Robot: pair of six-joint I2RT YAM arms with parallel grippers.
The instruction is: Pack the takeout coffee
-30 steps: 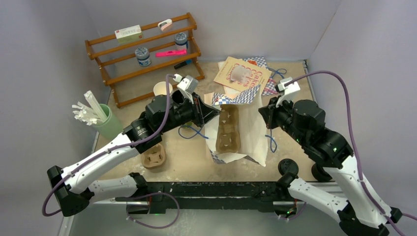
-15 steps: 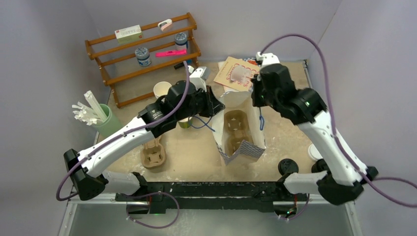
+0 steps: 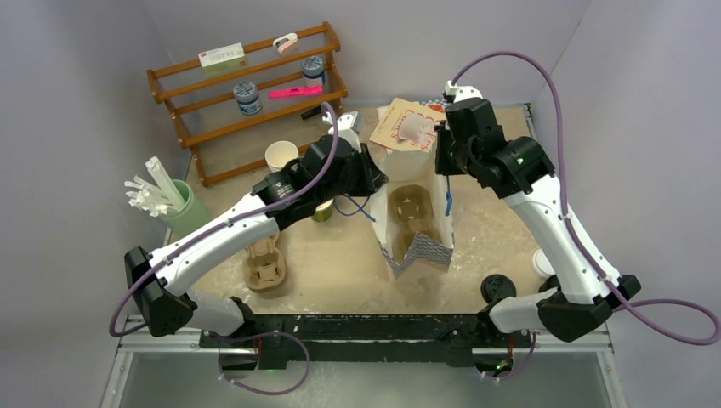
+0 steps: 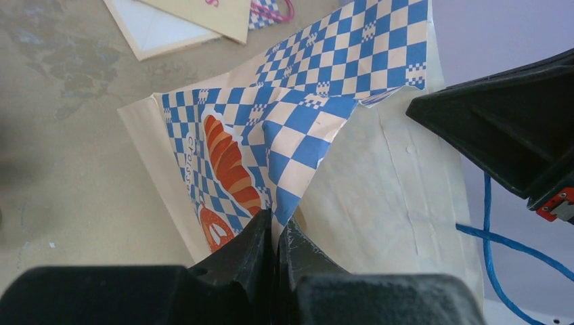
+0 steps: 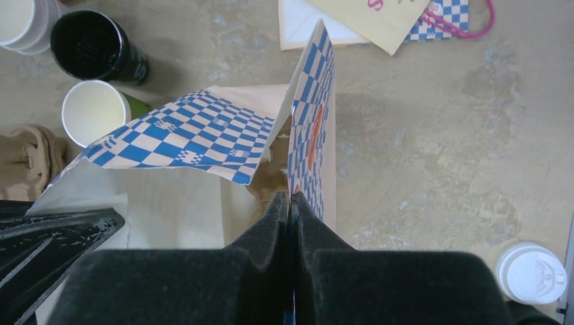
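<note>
The black cup (image 5: 95,46) stands open, without a lid, on the table left of the bag in the right wrist view; in the top view my left arm hides it. A round black lid (image 3: 497,287) lies at the near right. A checked paper bag (image 3: 421,253) stands upright and open in the middle, with a brown cup carrier (image 3: 414,212) inside. My left gripper (image 3: 374,180) is shut on the bag's left rim (image 4: 284,101). My right gripper (image 3: 444,166) is shut on the right rim (image 5: 311,128). In the wrist views both grippers, left (image 4: 276,227) and right (image 5: 291,200), pinch paper.
A green cup with white inside (image 5: 95,112) and stacked white cups (image 5: 20,20) stand beside the black cup. A second carrier (image 3: 263,268) lies near left. A white lid (image 5: 531,271) lies right. A wooden shelf (image 3: 255,102) and flat bags (image 3: 417,127) are at the back.
The bag was already open a second ago; both grippers have moved its rims slightly down and back, and it still stands open. Both arms have stretched further away from their bases.
</note>
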